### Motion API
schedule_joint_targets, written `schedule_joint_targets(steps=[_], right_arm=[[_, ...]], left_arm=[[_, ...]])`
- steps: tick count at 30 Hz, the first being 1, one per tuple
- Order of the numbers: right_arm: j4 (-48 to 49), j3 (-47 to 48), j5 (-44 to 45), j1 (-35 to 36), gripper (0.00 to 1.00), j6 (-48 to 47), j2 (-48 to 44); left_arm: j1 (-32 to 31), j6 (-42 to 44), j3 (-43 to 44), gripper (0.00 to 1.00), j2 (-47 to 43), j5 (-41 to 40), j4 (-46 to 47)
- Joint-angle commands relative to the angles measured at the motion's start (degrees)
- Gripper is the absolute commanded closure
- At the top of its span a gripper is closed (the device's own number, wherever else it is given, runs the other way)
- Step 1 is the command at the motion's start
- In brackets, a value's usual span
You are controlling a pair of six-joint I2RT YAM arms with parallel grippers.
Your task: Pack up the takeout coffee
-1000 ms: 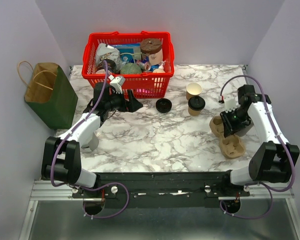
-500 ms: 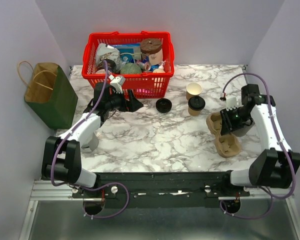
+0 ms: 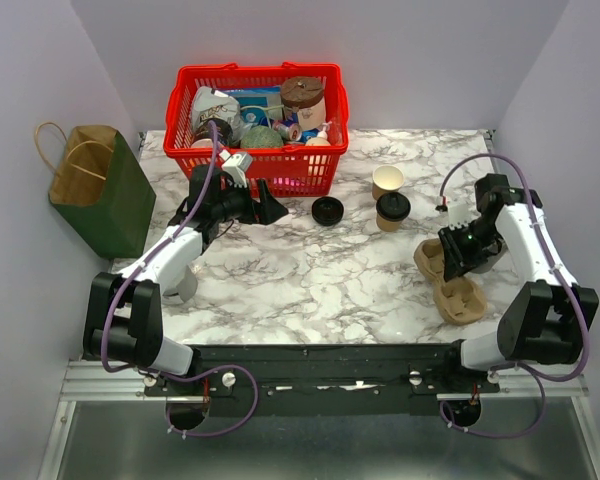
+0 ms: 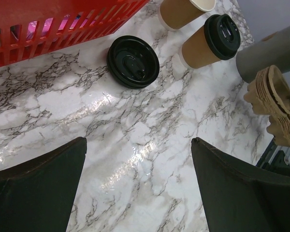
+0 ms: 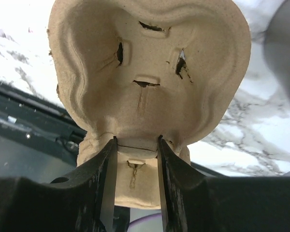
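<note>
R gripper [image 5: 135, 145] pinching middle rib of pulp carrier [image 5: 150, 72] at table's [image 3: 320, 285] right side; L gripper [image 3: 272, 208] spread wide just in front of red basket [image 3: 290, 172]; open paper cup [image 3: 387, 181] upright, just behind lidded cup [image 3: 392, 210], w/ loose black lid [image 3: 327, 210] to their left.

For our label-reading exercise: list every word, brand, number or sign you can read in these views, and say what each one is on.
No text is legible in any view.
Packets in the red basket: print shows, but it is too small and blurred to read.
Loose black lid: faint raised marks, not legible.
Open kraft cup, green bag, pulp carrier: no print visible.
</note>
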Motion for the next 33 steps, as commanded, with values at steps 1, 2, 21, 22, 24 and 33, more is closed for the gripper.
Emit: schedule_joint_targets(steps=[1,2,21,22,24,33], right_arm=[[-4.2,0.2,-5.2,0.2,0.99,-3.6,-0.8],[-3.5,0.1,-3.1,0.6,1.00,-5.0,-1.6],[-1.8,-0.1,-1.1,1.5,0.99,-1.4,-2.0],[1.0,-2.1,5.8,2.2,0.99,1.0,-3.1],[2.7,-3.3,11.5,3.7,1.00,-0.6,-4.6],[-6.2,3.9,-4.5,-0.9,1.00,-2.0,0.8]], left_arm=[[-0.4,0.1,0.5,0.03,0.4,1.2,1.0],[-0.4,0.1,0.5,0.03,0.6,1.2,1.0],[-0.7,0.0,0.9,0.03,1.3,1.3,0.8],[-0.8,0.2,1.2,0.03,1.5,1.4,0.6],[-0.8,0.3,1.3,0.03,1.7,1.4,0.7],[-1.2,0.0,1.3,0.03,2.0,1.5,1.0]])
